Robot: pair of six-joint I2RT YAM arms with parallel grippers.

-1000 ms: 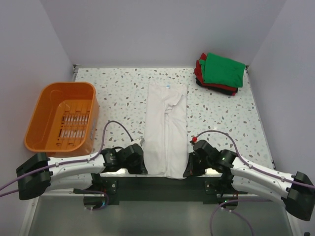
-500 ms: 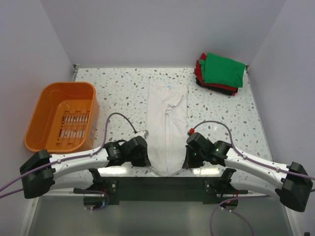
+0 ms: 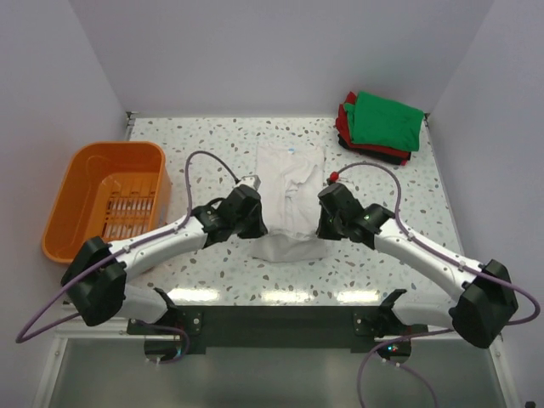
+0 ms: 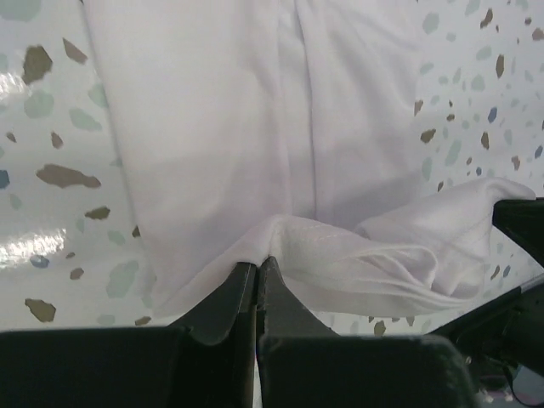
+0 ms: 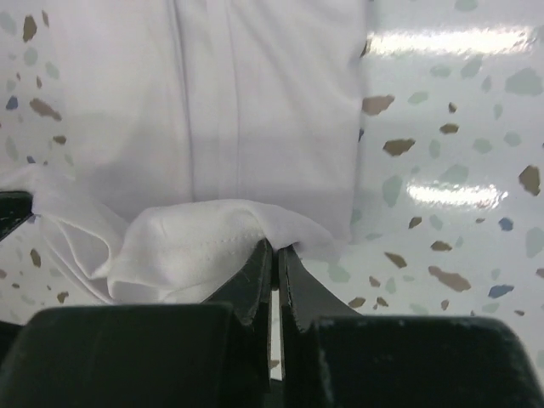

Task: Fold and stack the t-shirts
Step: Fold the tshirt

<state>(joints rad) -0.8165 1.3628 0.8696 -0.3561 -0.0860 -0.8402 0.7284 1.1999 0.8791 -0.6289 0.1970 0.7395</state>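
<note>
Off-white cloth first: the off-white t-shirt [image 3: 289, 183] lies mid-surface as a long narrow strip running near to far, with its light-blue neck label [image 3: 291, 150] at the far end. The near end is doubled back. The hem is raised and sits over the body of the strip, leaving a rounded fold at the near edge.

Left gripper [image 4: 257, 268]: fingers pressed together, with the stitched hem edge pinched between the tips at the strip's left side. Right gripper [image 5: 274, 251]: same state, clamped on the hem at the strip's right side, with loose cloth bunched to its left. Between the two grippers the lifted hem sags in soft wrinkles. Each wrist view shows the other gripper as a dark shape at the frame edge.

Other t-shirts are in the far right corner, well apart from the strip. They form a folded pile with a green t-shirt [image 3: 387, 119] on top, a red t-shirt [image 3: 345, 117] showing at its left edge and a dark t-shirt [image 3: 374, 154] at the bottom.

Surroundings: speckled terrazzo surface [image 3: 204, 157]. An orange plastic basket [image 3: 81, 174] sits at the left, apart from the shirt, and the left arm reaches diagonally past its near right corner. The right arm's purple cable [image 3: 374, 167] arches over the surface between the strip and the pile. Plain pale walls [image 3: 272, 51] enclose three sides.
</note>
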